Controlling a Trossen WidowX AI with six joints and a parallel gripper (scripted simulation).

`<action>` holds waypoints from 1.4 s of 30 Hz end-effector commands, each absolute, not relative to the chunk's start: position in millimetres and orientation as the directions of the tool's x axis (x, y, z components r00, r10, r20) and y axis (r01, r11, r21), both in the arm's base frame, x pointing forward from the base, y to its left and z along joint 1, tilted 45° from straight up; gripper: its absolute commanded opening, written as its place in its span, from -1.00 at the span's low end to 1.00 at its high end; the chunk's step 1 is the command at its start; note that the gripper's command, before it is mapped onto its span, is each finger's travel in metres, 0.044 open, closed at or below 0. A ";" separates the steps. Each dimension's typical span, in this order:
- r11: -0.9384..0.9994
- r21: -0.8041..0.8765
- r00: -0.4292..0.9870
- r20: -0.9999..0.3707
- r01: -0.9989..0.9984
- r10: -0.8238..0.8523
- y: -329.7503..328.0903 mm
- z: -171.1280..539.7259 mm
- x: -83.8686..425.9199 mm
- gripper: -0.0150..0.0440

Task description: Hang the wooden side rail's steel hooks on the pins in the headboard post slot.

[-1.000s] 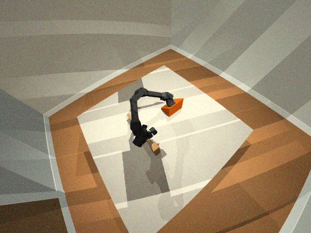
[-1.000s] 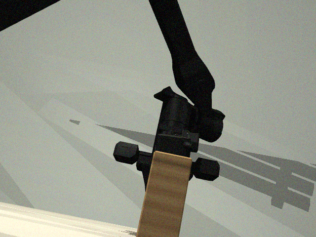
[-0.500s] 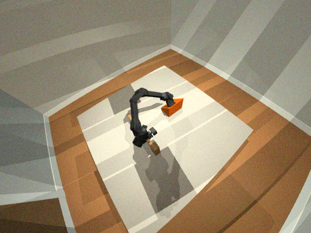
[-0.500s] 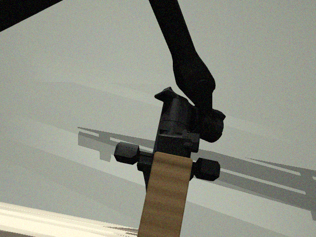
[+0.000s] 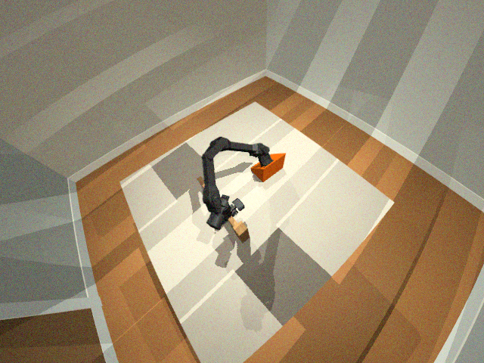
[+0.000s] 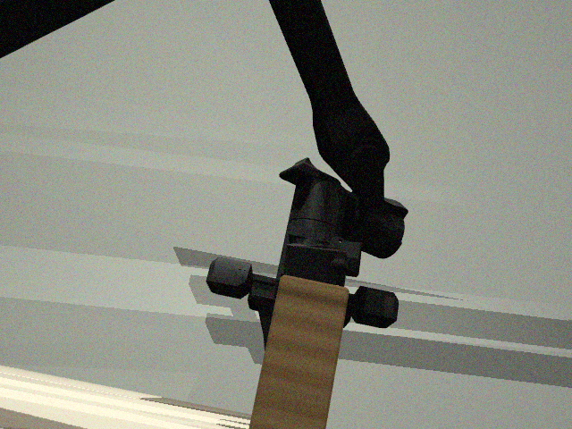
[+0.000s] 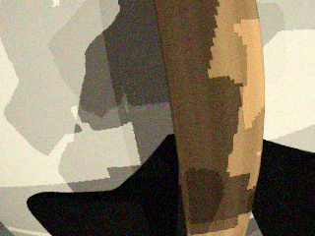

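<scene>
- Gripping the wooden rail (image 5: pixel 200 181) (image 7: pixel 217 118) between closed jaws (image 5: pixel 228 217) (image 6: pixel 306 298); grasp done, by the look of it.
- Reaching from below the arm (image 5: pixel 209 175) (image 6: pixel 334 73) toward the headboard post (image 5: pixel 243 234), with the near end close beside or at the post; cannot tell whether touching.
- Cannot see hooks, pins or slot, so cannot confirm any seating.
- Cannot tell for certain whether resting at the far end on the pale surface (image 5: pixel 312 199) (image 7: pixel 30 162).
- Probably well into the task, at aligning or lowering; left to do: seat both hooks, check the far end, let go, back off.
- Standing well inside the surface's edges, though nearer the left one in the top view than the right.
- Close quarters at the post: mind bumping it when opening wide.
- Likely best to withdraw upward, well apart from the orange base (image 5: pixel 275 168).
</scene>
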State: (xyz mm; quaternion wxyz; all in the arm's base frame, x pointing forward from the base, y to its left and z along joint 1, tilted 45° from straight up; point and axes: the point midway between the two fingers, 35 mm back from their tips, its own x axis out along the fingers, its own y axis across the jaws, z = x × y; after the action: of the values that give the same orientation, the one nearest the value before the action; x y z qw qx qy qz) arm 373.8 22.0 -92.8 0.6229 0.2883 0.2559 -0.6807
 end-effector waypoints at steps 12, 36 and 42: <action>-0.080 0.020 -0.041 -0.716 0.997 -0.697 26.2 -93.8 376.4 -0.49; -0.080 0.020 -0.041 -0.716 0.997 -0.697 23.4 -96.6 376.2 -0.49; -0.080 0.020 -0.041 -0.716 0.997 -0.697 22.6 -97.3 376.2 -0.49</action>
State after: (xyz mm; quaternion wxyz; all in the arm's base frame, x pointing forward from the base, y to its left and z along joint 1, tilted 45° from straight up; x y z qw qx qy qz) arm 376.0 19.2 -96.5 0.6255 0.2910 0.2526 -0.6784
